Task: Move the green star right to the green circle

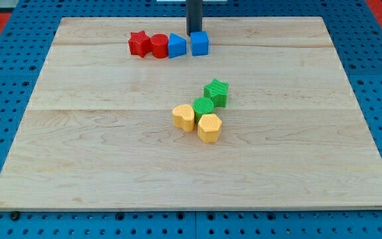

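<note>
The green star (216, 91) lies a little right of the board's middle. The green circle (203, 107) sits just below and left of it, touching it. My tip (194, 34) is at the view's top, right behind the blue cube (199, 43), far above the green star. The rod comes down from the top edge.
A yellow block (184, 117) and a yellow hexagon-like block (209, 127) touch the green circle from below. A red star (138, 43), a red cylinder (159, 46) and a blue block (176, 46) stand in a row left of the blue cube. The wooden board (78, 146) lies on a blue pegboard.
</note>
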Robot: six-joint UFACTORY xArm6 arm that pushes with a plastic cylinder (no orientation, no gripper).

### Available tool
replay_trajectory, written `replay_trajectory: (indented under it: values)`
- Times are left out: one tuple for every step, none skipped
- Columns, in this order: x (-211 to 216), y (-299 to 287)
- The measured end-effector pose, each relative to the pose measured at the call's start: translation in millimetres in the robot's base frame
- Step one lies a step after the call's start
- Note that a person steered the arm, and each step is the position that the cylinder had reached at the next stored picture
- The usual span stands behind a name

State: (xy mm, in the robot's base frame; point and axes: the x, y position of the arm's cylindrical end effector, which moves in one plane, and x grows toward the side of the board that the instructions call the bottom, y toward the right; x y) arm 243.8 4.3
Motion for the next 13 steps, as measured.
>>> replay_trajectory:
  values:
    - [0.7, 0.0]
    - [0.7, 0.0]
    - [0.7, -4.3]
    - [0.7, -5.1]
    - [0.7, 18.2]
    - [0.7, 115.4]
    - [7.9, 208.4]
    - [61.3, 260.9]
    - [126.4, 268.2]
    - [170.2, 250.2]
    - [158.4, 226.3]
    - [131.8, 187.5]
    - [126.0, 120.0]
